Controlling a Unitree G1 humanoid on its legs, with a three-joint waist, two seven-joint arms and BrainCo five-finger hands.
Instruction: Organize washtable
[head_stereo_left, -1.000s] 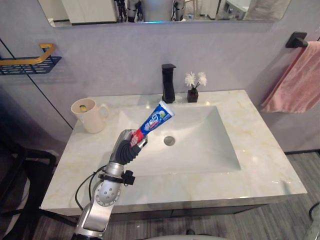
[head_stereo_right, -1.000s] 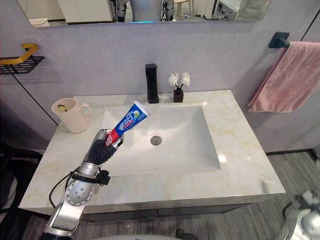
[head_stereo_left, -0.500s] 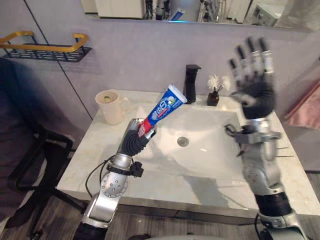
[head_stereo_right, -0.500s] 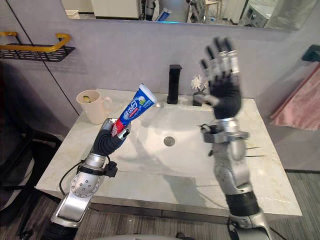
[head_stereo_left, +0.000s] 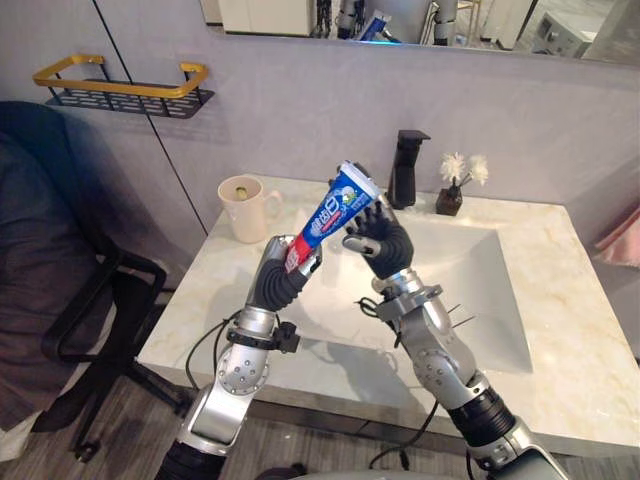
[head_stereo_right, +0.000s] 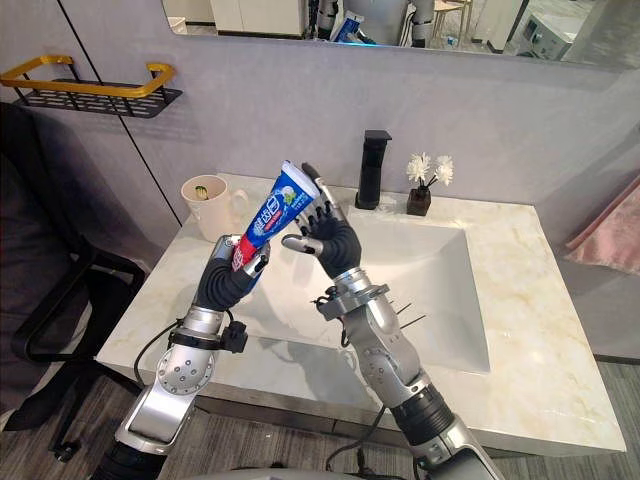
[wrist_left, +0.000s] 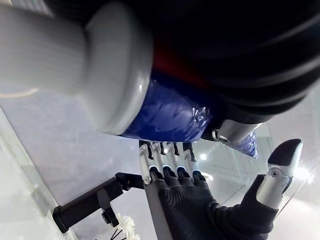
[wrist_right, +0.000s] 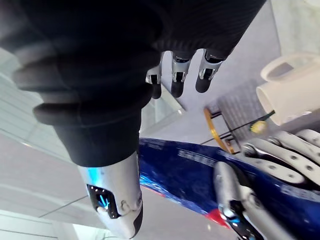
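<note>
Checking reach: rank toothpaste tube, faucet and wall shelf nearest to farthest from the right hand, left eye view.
1. Toothpaste tube, right beside the right hand.
2. Faucet, behind it.
3. Wall shelf, far left.

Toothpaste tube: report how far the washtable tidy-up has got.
Done: nothing looks put away yet. In hand: the left hand grips the toothpaste tube by its cap end, raised over the sink's left side. The right hand is open at the tube's upper end, not closed on it. Left: setting the tube down, perhaps in the mug on the counter, which is a guess.
</note>
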